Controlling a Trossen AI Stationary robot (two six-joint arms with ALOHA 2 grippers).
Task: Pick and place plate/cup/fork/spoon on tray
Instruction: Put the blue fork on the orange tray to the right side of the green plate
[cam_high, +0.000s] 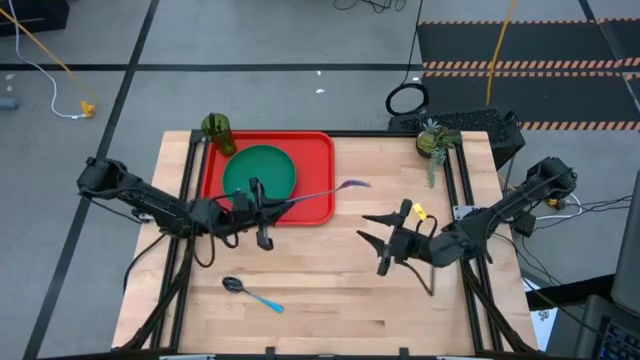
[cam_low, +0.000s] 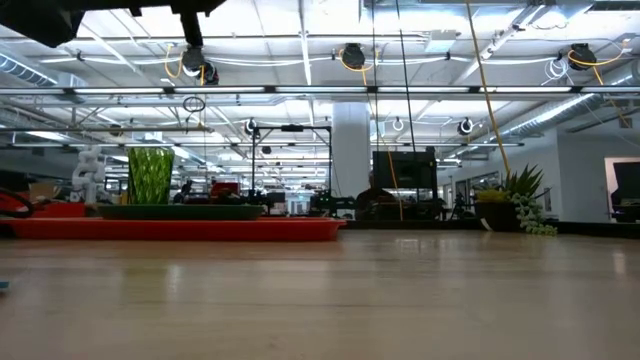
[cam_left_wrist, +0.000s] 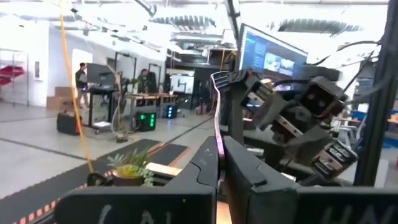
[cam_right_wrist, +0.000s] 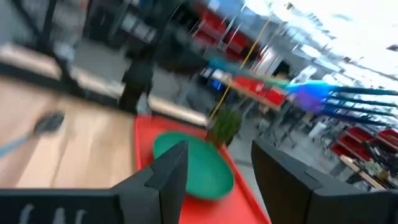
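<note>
Two arms hang over the counter (cam_high: 330, 300): the left gripper (cam_high: 262, 203), by the near rim of the red tray (cam_high: 318, 150), has its fingers pinched on the handle of the fork (cam_high: 330, 189), whose tines point toward the right gripper (cam_high: 372, 232), its fingers part open and empty. The plate (cam_high: 262, 166) lies in the tray with the cup (cam_high: 217, 132) at its far left corner. The spoon (cam_high: 250, 293) lies on the counter near the front, and a small potted plant (cam_high: 432, 139) stands at the far right.
</note>
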